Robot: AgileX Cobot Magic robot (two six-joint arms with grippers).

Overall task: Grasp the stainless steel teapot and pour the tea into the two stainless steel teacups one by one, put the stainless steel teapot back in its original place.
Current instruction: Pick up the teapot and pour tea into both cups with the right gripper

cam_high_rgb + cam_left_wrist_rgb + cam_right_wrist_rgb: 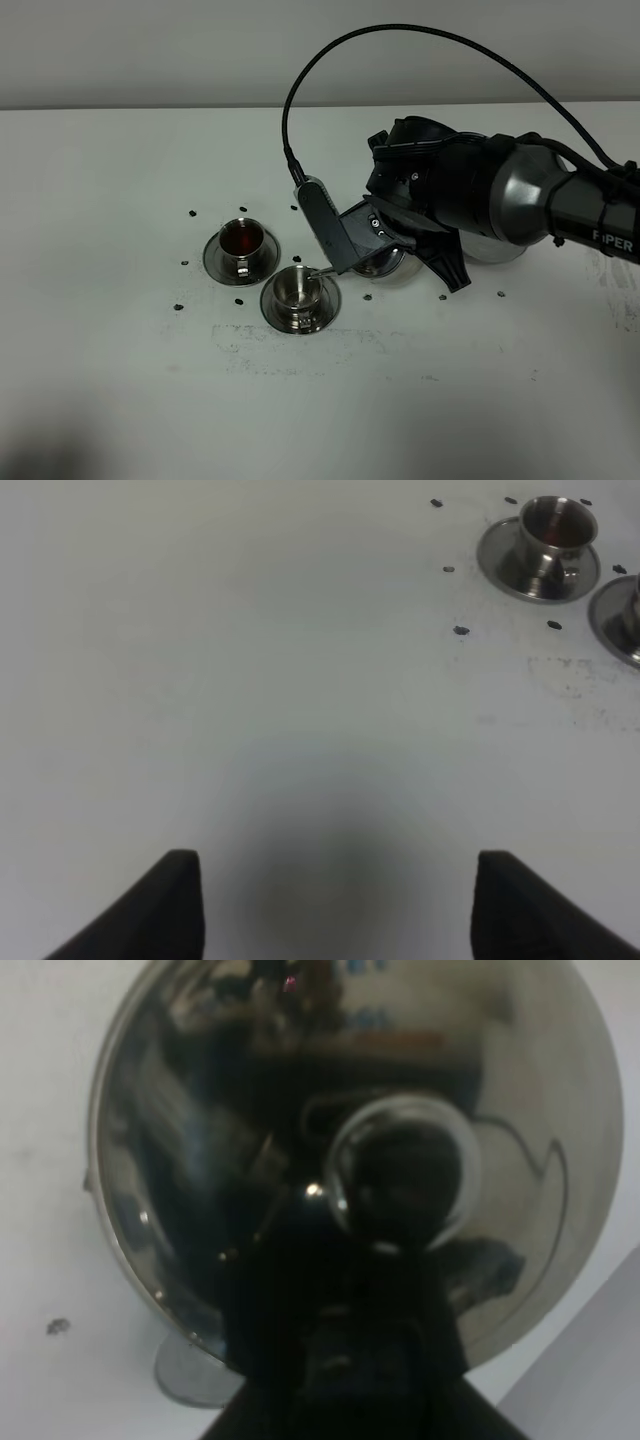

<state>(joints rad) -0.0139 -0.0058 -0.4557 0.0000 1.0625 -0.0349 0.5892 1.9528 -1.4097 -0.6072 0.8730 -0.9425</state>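
My right gripper (380,240) is shut on the stainless steel teapot (388,265) and holds it tilted, its thin spout tip just over the nearer steel teacup (298,290) on its saucer (300,312). That cup is empty. The farther teacup (242,240) holds dark red tea. In the right wrist view the teapot's lid and knob (400,1170) fill the frame above the dark gripper (340,1360). The teapot's own saucer (492,252) shows partly under the arm. My left gripper (340,910) is open and empty over bare table, out of the exterior view.
The white table (120,350) carries small dark marker dots (185,263) around the cups. The left wrist view shows the tea-filled cup (555,530) and the edge of the second saucer (622,615). A black cable (400,35) arcs above the right arm.
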